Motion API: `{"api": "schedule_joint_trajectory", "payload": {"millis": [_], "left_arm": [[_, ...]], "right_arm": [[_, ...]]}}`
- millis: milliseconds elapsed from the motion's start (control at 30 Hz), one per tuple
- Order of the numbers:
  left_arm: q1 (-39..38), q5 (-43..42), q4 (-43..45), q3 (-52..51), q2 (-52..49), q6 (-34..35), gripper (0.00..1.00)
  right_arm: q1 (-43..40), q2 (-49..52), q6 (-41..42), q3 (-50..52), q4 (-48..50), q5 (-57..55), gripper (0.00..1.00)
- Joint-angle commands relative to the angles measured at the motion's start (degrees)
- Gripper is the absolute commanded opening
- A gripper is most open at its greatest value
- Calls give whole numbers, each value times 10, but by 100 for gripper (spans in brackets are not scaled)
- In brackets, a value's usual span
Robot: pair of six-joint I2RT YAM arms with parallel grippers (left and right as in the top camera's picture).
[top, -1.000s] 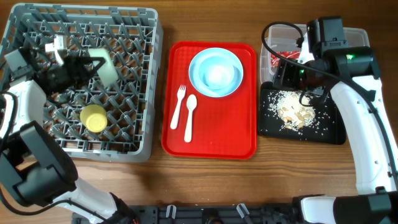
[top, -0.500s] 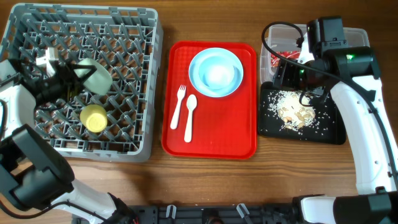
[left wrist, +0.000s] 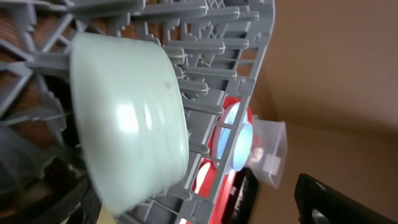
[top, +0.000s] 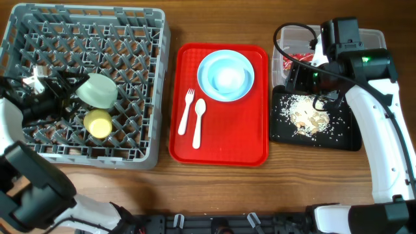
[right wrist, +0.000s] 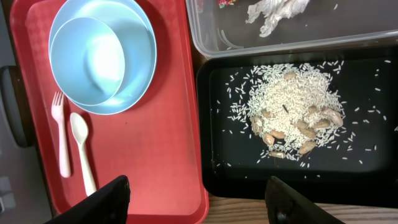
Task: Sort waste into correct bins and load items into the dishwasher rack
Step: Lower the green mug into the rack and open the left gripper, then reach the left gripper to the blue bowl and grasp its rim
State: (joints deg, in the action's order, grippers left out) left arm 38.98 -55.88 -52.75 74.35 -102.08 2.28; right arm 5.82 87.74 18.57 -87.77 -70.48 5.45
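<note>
- So, waste side looks done: crumpled napkin (right wrist: 277,12) & red wrapper (top: 300,58) inside clear tub (right wrist: 311,37) at table's far right corner; rice scraps (right wrist: 289,106) w/ a few nut-like bits heaped in black tray (top: 344,133), hard against tub's near wall.
- Rack (top: 159,78) at table's left end, only part-loaded.
- Pale green saucer-bowl (top: 97,90) tipped on its side among pegs, just right of rack's middle, abt mid-depth.
- Yellow cup (top: 98,123) just beside it, toward rack's near edge; touching or not, can't tell.
- L gripper (top: 62,97): jaws spread wide, nothing clamped; sits at bowl's left side, close to rim, contact unclear.
- R gripper (right wrist: 198,199): jaws part-open, empty, hanging over the line where red tray (top: 221,140) meets black tray.
- Not yet racked, all on red tray mid-table: plate (right wrist: 144,56) w/ light blue bowl (right wrist: 87,62) nested in it, up by middle of far edge; white fork (top: 187,110) & spoon (top: 198,122) side by side nr left edge.
- Judged a bit past halfway: sorting finished, 2 of 6 items in rack, 4 to go.
</note>
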Motion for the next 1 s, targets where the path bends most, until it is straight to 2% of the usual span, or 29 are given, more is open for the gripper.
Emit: {"api": "schedule_joint_trajectory", "payload": {"millis": [0,200,300,400,500,600,667,733,967], "left_arm": [[0,42,0,-1,77,30,100],[-61,147,0,-1,170,59,100],[-126,223,6,-1,200,79,100],[-207,228,36,-1,208,78,100],[-295,255,77,-1,204,78,100],[-394,337,126,-1,193,78,100],[-456,391,157,-1,182,70,100],[-512,425,191,-1,165,70,100],[-654,438,333,-1,73,24,100]], "right_arm": [[-1,-11,-6,-3,1,-10,70],[-2,-11,-5,-3,1,-11,72],[-6,-11,-5,-3,-2,-28,74],[-17,-11,-5,-3,-6,-41,75],[-34,-11,-5,-3,-8,-42,77],[-64,-13,-3,-3,-9,-41,81],[-84,-13,-4,-3,-12,-41,93],[-99,-13,-5,-3,-16,-40,100],[-129,-13,-6,-3,-28,-40,100]]}}
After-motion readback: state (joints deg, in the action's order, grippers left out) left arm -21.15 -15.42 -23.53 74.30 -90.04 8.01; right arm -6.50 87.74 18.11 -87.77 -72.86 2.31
